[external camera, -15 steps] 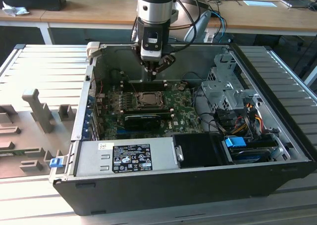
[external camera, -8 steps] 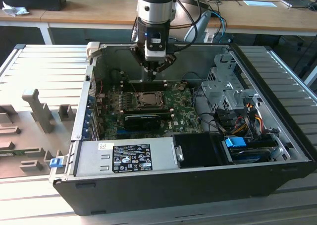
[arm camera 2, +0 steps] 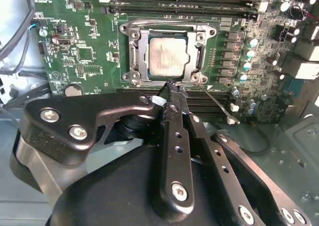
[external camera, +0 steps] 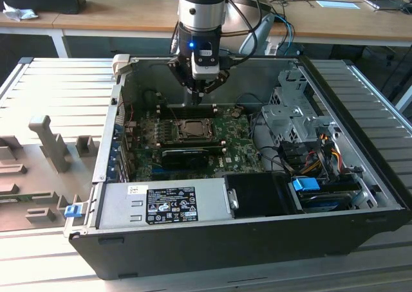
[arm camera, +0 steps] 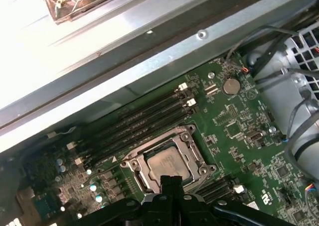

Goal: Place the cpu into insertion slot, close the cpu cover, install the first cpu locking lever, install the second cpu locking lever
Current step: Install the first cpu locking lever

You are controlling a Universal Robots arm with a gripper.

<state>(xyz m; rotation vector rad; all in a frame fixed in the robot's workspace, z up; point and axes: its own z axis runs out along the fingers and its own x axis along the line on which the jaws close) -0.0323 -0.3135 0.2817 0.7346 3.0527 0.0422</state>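
The cpu [arm camera 2: 167, 54] lies flat in the insertion slot [arm camera 2: 130, 75] on the green motherboard, pale silver with the cpu cover [arm camera 2: 137, 51] down around it as a metal frame. In the first wrist view the cpu [arm camera: 168, 162] shows through the cpu cover [arm camera: 130, 165]. A thin locking lever [arm camera 2: 215, 104] sticks out sideways from one socket corner, away from the frame. My gripper [arm camera 2: 172, 84] hovers just beside that corner with its fingers pressed together, holding nothing. In the exterior view the gripper [external camera: 197, 98] hangs above the far edge of the socket [external camera: 192, 130].
The open computer case holds a grey power supply [external camera: 161, 205] at the front, a long black card [external camera: 187, 155] just before the socket, and a drive cage [external camera: 290, 115] with cables [external camera: 322, 152] on the exterior view's right. Memory slots [arm camera: 144, 119] run beside the socket.
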